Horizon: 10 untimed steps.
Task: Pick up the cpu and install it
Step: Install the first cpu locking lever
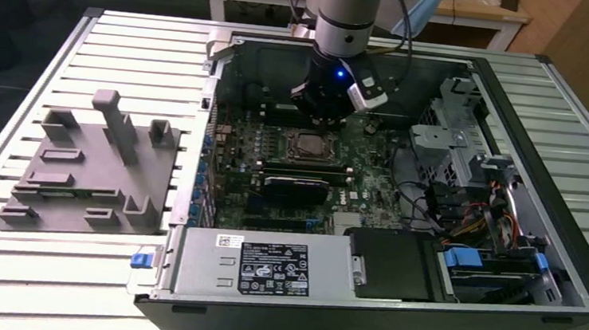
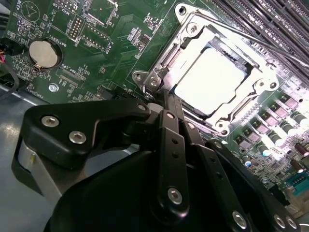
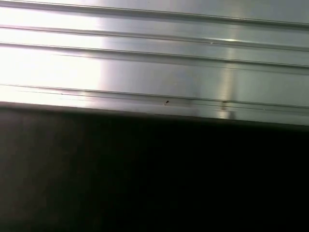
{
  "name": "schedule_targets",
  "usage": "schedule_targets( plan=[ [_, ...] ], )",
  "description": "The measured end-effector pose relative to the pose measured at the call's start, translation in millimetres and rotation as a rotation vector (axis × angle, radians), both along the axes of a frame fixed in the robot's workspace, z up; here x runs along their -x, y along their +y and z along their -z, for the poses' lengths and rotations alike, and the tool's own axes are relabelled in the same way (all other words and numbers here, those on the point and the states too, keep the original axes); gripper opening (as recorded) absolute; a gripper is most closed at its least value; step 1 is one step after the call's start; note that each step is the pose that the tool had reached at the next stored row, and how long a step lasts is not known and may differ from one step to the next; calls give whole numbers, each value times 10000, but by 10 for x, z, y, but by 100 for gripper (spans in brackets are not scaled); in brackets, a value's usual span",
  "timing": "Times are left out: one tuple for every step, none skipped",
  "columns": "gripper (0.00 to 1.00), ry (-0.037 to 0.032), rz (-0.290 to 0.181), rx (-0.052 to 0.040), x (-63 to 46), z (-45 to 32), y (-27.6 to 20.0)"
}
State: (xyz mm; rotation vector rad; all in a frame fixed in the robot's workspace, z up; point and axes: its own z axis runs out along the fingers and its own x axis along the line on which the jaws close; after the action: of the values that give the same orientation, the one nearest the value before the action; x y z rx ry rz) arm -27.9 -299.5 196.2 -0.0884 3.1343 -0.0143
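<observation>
The end effector point(image 2: 166, 96) hangs inside the open computer case point(image 1: 544, 235), low over the motherboard point(image 1: 364, 159), just beside the socket point(image 1: 311, 144). In the second wrist view its two black fingers point(image 2: 169, 140) run together to a narrow point, tips pressed closed with nothing between them, right at the corner of the socket's metal frame point(image 2: 159, 79); whether they actually touch the frame, I cannot tell. And there is the cpu point(image 2: 207, 79), one pale square chip lying flat in that socket, seated within the silver frame, free of the fingers.

Counting now: one arm point(image 1: 342, 9) coming straight down in the exterior view, one end effector, one cpu, one socket. One round coin battery point(image 2: 42, 52) sits on the green board, well apart from the socket. Out on the slatted metal counter point(image 1: 123, 46), toward the exterior view's left, stands one grey fixture block point(image 1: 97, 168) with several upright posts, well clear of the case. One labelled silver power supply point(image 1: 259, 266) fills the near corner of the case, a black drive box point(image 1: 398, 262) beside it. The first wrist view gives ribbed metal slats point(image 3: 154, 58) above a dark band
</observation>
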Motion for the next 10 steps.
schedule_targets(
  plan=[
    [11, -1, 1, -4, -2, 3, 3],
    [11, 0, 0, -9, -4, 5, 4],
    [11, 2, -1, -17, -5, 6, 4],
    [11, 2, -1, -31, -7, 7, 5],
    [11, -1, -1, -56, -8, 9, 6],
    [11, -2, -1, -89, -8, 10, 7],
    [11, -2, 0, -119, -8, 10, 8],
    [11, -2, -1, -150, -8, 11, 8],
    [11, -3, -1, -187, -8, 11, 7],
    [11, -3, -1, -223, -8, 11, 7]
  ],
)
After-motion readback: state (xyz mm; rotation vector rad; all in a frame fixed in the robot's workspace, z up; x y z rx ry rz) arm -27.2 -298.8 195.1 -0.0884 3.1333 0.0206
